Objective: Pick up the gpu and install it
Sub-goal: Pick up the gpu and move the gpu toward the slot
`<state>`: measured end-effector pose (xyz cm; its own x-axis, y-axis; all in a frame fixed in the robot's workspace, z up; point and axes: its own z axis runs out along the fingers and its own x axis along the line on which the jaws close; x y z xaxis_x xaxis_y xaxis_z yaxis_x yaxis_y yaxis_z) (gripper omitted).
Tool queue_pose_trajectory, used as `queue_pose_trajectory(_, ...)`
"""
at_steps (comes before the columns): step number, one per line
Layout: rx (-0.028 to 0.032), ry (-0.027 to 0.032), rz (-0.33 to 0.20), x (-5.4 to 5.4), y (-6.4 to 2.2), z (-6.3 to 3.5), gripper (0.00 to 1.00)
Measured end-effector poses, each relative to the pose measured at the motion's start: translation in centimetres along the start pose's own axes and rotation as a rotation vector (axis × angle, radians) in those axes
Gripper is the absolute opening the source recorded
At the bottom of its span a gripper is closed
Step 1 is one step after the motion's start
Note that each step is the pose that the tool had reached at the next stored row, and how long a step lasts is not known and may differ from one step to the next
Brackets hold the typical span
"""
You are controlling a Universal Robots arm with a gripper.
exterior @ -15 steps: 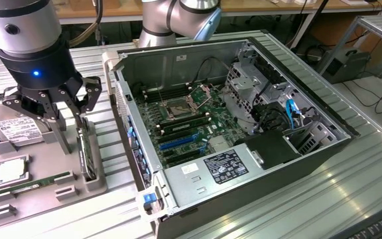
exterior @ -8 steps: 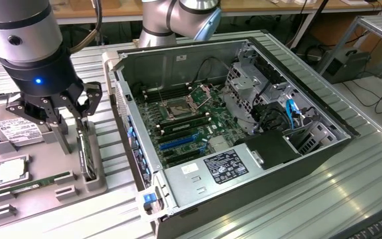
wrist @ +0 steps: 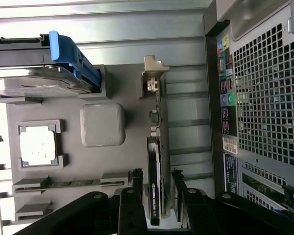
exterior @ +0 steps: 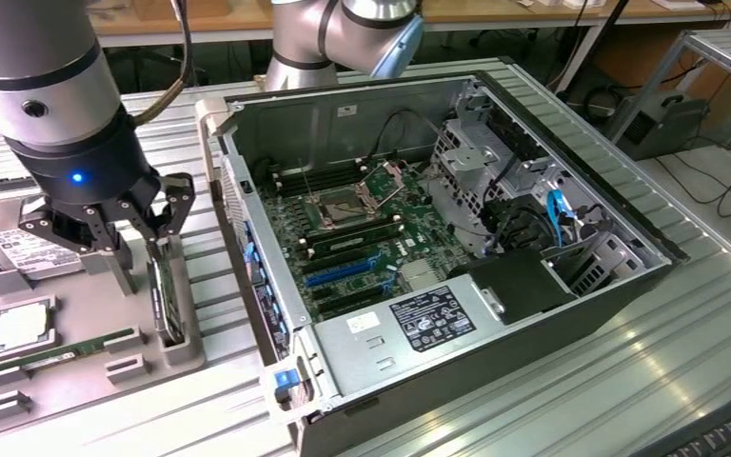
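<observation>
While the pincer (exterior: 130,238) hangs wide, straddling the gpu (exterior: 167,297) from above | step: grasp | tip: close evenly on its flat faces, square, no twisting.

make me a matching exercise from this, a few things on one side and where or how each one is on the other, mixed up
1 gpu
2 processor
3 computer case
4 claw

a side open, insides in view
b open, straddling the gpu
c lying flat in the grey tray
d standing on edge in the grey tray

Pairs: 1-d, 2-c, 3-a, 4-b
</observation>
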<state>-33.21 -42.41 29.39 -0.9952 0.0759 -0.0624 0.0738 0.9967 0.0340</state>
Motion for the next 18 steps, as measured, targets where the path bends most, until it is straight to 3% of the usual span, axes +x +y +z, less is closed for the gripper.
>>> queue_pose_trajectory(6,-0.0005,-0.0067,0.000,0.1,-0.01,1.13,0.36)
queue_pose_trajectory(18,-0.0005,-0.0077,0.000,0.1,0.19,3.36,0.36)
